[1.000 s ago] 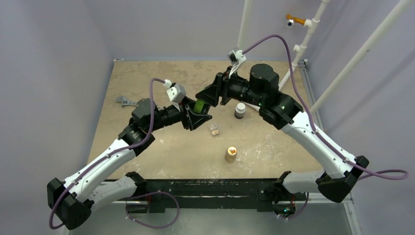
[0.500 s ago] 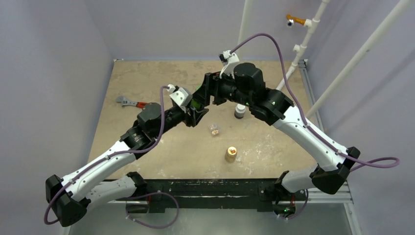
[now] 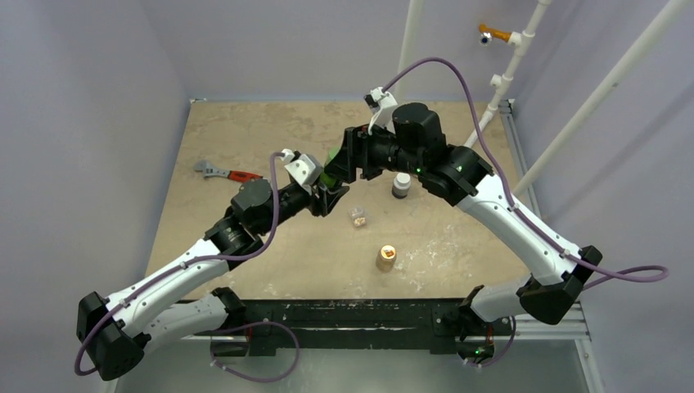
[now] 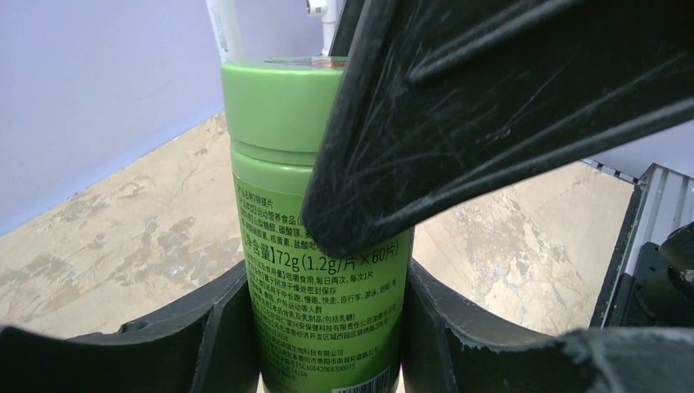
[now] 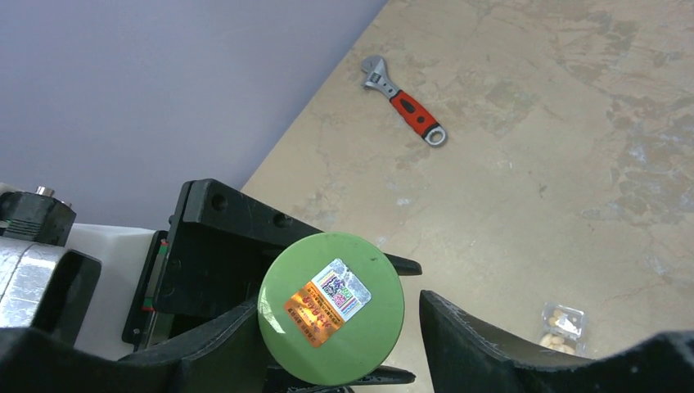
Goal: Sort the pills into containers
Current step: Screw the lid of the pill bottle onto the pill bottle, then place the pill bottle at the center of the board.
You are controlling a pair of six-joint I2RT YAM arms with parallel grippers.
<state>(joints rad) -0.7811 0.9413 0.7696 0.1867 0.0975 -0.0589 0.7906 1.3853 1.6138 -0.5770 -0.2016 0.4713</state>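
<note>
The right gripper (image 5: 340, 323) is closing around the cap (image 5: 331, 318) of the bottle (image 4: 274, 205) that the left gripper (image 4: 327, 282) is clamping, probably re-gripping to unscrew, while the case (image 3: 358, 215) of pills (image 5: 559, 319) is waiting mid-table (image 3: 245, 123).

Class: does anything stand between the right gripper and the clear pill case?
Yes. The green bottle, clamped in the left gripper, sits between the right gripper's open jaws. The clear case lies apart on the table, with neither gripper touching it.
</note>
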